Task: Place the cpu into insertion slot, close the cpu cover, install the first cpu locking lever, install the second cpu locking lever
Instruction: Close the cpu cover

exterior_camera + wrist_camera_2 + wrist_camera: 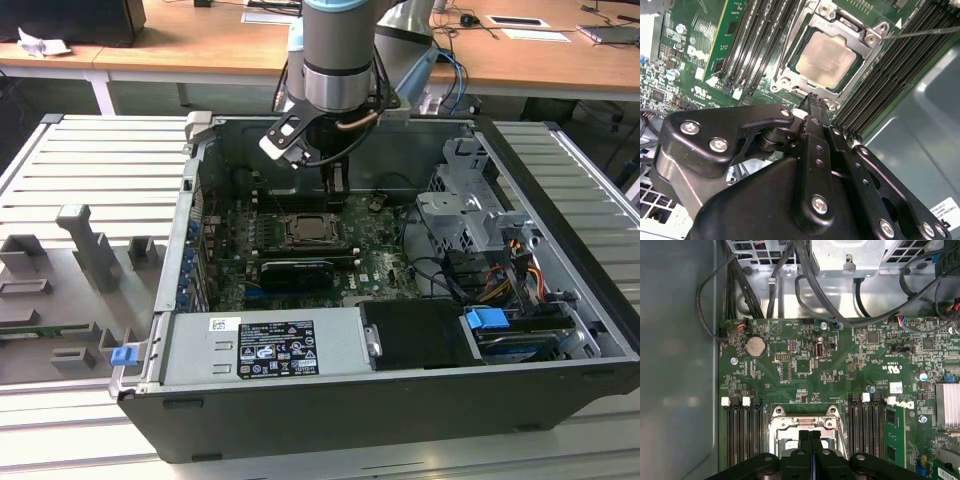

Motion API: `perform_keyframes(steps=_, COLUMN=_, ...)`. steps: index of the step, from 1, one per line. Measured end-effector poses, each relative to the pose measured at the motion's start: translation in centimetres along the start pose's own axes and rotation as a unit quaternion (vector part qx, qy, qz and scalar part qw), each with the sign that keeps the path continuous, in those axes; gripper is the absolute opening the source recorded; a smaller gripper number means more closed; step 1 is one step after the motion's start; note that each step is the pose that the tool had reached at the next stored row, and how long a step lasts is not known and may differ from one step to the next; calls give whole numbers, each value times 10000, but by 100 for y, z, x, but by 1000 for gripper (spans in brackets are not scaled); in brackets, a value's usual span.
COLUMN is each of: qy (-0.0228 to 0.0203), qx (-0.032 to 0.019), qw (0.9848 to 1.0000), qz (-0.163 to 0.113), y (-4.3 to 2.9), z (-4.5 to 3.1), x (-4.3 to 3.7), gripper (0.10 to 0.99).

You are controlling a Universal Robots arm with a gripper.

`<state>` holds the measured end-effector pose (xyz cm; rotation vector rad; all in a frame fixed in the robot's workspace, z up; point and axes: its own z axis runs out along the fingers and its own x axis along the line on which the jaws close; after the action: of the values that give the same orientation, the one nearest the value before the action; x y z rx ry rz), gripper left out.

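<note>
Pale beige cpu (826, 59), green motherboard (837, 390)

Pale beige square cpu (826, 59) sits flat in the insertion slot (310, 231), mid green board, toward the far side. Grey metal cpu cover (869, 37) lies folded down around it, chip showing through its window.

Open computer case (330, 425): grey power supply (200, 350) along its near wall; drive cage (465, 200) at the exterior view's right; coin cell (756, 346) and black memory slots (742, 432) on green motherboard (840, 382).
</note>
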<state>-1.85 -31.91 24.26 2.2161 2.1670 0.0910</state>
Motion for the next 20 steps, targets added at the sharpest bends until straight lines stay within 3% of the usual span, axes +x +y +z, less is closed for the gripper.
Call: perform_keyframes(steps=20, qy=0, qx=0, qw=10000, qz=0, y=-305, z=-20, x=-6, gripper=106)
